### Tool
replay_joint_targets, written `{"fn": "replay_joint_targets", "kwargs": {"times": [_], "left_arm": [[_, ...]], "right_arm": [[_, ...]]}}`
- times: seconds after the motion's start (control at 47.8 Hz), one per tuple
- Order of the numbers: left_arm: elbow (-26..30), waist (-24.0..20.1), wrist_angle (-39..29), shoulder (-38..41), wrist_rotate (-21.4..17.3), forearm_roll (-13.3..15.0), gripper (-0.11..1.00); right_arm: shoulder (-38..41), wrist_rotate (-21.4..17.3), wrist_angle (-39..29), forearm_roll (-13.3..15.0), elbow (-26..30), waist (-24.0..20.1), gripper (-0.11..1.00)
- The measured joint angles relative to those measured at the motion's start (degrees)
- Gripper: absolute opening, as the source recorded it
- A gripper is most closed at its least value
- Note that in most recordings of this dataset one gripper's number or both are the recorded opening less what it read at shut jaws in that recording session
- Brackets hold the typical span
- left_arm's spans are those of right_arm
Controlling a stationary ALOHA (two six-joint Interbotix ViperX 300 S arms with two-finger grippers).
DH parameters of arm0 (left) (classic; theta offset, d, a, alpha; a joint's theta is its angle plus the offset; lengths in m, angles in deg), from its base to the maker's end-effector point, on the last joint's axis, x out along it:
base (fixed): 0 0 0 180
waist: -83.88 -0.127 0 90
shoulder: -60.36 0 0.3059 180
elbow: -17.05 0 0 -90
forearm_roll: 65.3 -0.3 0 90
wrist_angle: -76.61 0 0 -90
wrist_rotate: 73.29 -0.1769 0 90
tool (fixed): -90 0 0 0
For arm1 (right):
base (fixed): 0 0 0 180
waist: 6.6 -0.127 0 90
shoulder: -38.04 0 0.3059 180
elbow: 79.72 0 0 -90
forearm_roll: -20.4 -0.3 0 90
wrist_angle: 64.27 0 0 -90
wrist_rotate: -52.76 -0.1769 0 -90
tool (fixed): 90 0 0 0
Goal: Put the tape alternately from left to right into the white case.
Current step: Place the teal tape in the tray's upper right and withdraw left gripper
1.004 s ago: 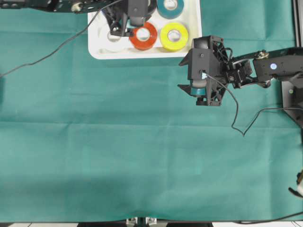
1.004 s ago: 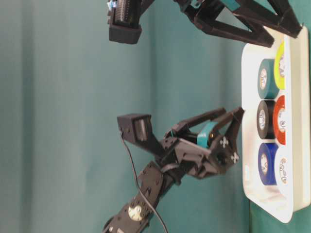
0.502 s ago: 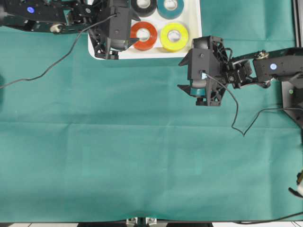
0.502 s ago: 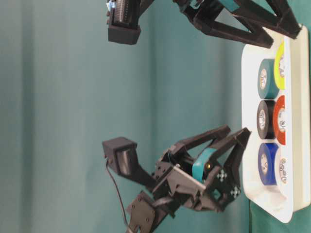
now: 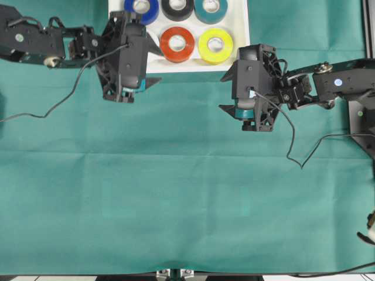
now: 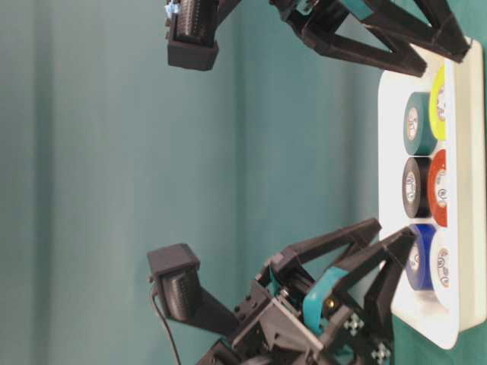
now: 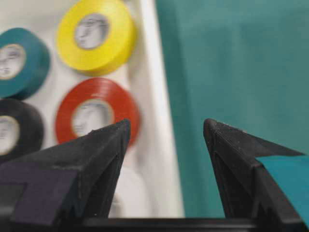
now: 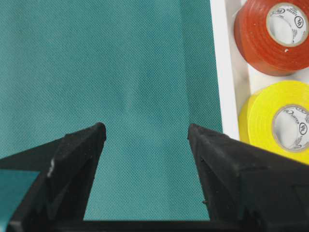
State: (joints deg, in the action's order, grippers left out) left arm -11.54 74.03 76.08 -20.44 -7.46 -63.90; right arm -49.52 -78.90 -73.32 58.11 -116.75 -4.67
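At the far edge of the green tabletop [image 5: 176, 193] sits the white case [image 5: 240, 35], and all six tape rolls lie inside it: the blue roll [image 5: 140, 7], black roll [image 5: 177, 7] and teal roll [image 5: 211, 8] in the back row, the red-orange roll [image 5: 177, 44] and yellow roll [image 5: 215, 45] in front. The white roll [image 6: 444, 268] shows from table level, next to the blue one; the left arm hides it from above. The left gripper [image 5: 153, 67] hangs over the case's near left corner, fingers [image 7: 104, 145] spread wide and holding nothing. The right gripper [image 5: 224, 92] hovers just beside the case's right end, fingers [image 8: 82, 145] open less wide and empty, above bare cloth. No roll is left on the cloth, so the loading looks finished, and this seems to be the clearing-away stage. Next, each arm likely only needs to draw clear of the case without nudging its rim.
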Motion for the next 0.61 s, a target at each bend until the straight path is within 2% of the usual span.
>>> {"fn": "replay_joint_targets", "kwargs": {"times": [0.146,0.356,0.607], "left_arm": [[-1.5,2.3,0.1,-0.7,3.9,0.0,0.96],[-3.7,3.1,0.0,-1.7,8.6,0.0,0.96],[-5.4,3.5,0.1,-3.2,9.8,0.0,0.96]], "right_arm": [[0.1,0.1,0.0,0.0,0.0,0.0,0.78],[0.1,0.1,0.0,0.0,-0.1,0.0,0.78],[0.1,0.3,0.0,0.1,0.0,0.0,0.78]]}}
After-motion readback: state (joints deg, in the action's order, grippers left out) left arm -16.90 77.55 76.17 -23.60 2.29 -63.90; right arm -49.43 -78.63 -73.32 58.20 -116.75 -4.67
